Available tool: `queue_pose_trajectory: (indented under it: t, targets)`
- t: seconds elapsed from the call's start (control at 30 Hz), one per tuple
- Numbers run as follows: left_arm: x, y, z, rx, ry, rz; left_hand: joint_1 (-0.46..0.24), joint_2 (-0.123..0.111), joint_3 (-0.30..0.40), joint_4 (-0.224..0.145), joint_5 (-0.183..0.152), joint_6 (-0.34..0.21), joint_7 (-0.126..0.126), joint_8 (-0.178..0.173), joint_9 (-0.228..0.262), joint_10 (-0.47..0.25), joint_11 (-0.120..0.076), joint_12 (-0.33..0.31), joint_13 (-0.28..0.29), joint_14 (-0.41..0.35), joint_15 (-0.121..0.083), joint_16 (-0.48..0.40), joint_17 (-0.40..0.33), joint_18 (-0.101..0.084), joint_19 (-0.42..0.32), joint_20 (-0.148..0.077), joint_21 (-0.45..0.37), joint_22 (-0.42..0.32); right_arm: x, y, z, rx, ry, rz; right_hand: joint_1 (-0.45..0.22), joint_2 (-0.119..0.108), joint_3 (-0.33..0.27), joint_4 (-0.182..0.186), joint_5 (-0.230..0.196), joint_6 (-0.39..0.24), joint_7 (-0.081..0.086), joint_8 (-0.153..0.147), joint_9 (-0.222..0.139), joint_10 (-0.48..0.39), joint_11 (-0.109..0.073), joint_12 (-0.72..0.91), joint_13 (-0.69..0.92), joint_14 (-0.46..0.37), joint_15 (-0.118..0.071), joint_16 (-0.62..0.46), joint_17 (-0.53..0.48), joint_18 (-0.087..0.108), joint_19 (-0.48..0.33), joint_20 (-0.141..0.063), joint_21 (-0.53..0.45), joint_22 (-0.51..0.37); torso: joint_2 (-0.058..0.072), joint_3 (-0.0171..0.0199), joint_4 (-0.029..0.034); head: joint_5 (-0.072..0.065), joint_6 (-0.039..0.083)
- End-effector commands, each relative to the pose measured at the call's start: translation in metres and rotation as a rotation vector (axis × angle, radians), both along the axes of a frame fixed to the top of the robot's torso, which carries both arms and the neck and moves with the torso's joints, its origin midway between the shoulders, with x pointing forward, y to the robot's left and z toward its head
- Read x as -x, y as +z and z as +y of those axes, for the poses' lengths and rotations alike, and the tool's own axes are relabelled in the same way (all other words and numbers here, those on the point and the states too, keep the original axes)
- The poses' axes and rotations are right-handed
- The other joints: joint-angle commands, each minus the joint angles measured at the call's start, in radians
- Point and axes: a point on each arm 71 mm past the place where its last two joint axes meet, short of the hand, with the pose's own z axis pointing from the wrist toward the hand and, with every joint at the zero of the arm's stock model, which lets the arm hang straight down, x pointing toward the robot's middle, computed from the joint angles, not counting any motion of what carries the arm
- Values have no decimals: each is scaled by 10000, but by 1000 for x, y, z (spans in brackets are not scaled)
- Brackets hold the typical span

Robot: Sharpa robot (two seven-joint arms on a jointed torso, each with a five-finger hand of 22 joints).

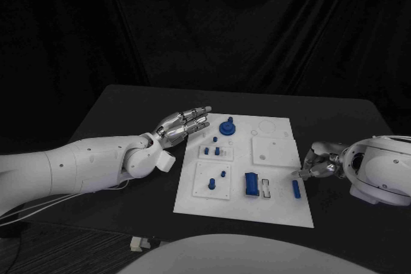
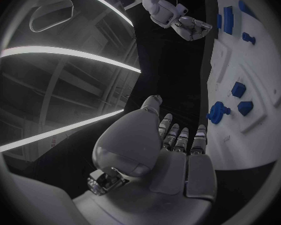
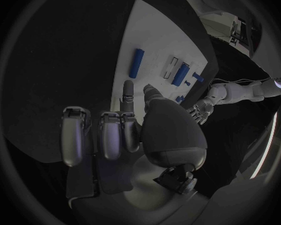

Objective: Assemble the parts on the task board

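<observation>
Fingers of left hand [image 1: 183, 124] spread, empty, at 10 to 11 o'clock of task board [image 1: 278, 208]. Right hand [image 1: 313, 165] at 3 o'clock, loosely curled, holding nothing. Long blue part [image 1: 296, 189] loose by right edge; assembly apparently early.

arms: glossy white shells | left hand [image 1: 182, 125], right hand [image 1: 313, 164]: silver, segmented fingers [image 1: 199, 113]
</observation>
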Motion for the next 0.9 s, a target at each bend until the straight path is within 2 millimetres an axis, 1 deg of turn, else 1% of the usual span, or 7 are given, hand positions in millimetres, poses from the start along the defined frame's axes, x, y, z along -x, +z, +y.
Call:
queue_pose_trajectory:
  t: [0.03,0.07,0.17,0.3,0.53,0.63,0.9]
  targets:
    - [0,1,-2,182,-5,-85,-63,33,19,-66,38,72,21,69,12,48,-24,55,9,34,-66,-36,-16,188,14,-58,50,-13,2,-3,-2,248,-57,251,-89,-2,-75,22,-28,-81,10,-113,15,1042,-23,64,2631,939,-56,-50,2115,-59,606,-27,-34,2293,-7,4,-5,-20,0]
    - [0,1,-2,179,-11,-77,-63,33,19,-66,38,72,21,69,12,48,-24,55,9,34,-66,-36,-16,188,14,-58,50,-13,2,-4,-1,255,-48,271,-131,8,-95,46,107,-97,35,-250,16,1042,-1,64,2631,927,-32,-77,2051,-53,593,-8,-58,2284,-6,4,-6,-26,0]
    - [0,1,-2,171,-31,-52,-59,39,26,-69,43,69,29,71,11,46,-19,49,8,34,-62,-36,-16,187,13,-56,50,-14,3,-6,-1,261,-26,319,-150,14,-109,53,202,-85,50,-377,17,1042,14,64,2631,907,-10,-121,1947,-43,573,12,-98,2269,-7,2,-8,-43,0]
    - [0,0,-2,160,-58,-19,-53,43,32,-74,50,67,39,73,10,45,-14,51,7,34,-56,-36,-16,186,11,-52,48,-19,4,-8,0,253,-15,374,-257,17,-164,114,93,-21,70,-534,27,1042,35,64,2631,903,18,-134,1918,-38,563,40,-119,2262,-14,-1,-12,-63,0]
    - [-1,0,-3,144,-98,28,-41,49,44,-85,56,50,49,72,7,40,-2,44,5,34,-47,-36,-16,184,11,-46,48,-20,5,-11,1,271,-11,427,-283,11,-193,121,-43,37,73,-644,45,1042,41,64,2631,898,27,-148,1885,-34,556,54,-134,2257,-14,3,-12,-55,0]
    - [-1,0,-3,142,-114,45,-41,49,44,-85,56,50,49,72,7,40,-2,44,5,34,-47,-36,-16,184,11,-46,48,-20,5,-13,1,290,0,435,-209,4,-181,63,-75,59,73,-717,55,1042,42,64,2631,891,28,-164,1848,-31,552,60,-142,2254,-14,2,-10,-64,0]
    - [-1,-1,-3,132,-148,87,-31,50,53,-96,62,43,57,73,6,38,7,45,5,34,-37,-36,-16,183,13,-41,49,-15,7,-19,2,348,22,548,-44,14,-144,-71,-38,74,91,-904,74,1042,55,64,2631,847,25,-263,1615,-10,515,65,-220,2226,-11,1,-7,-59,0]
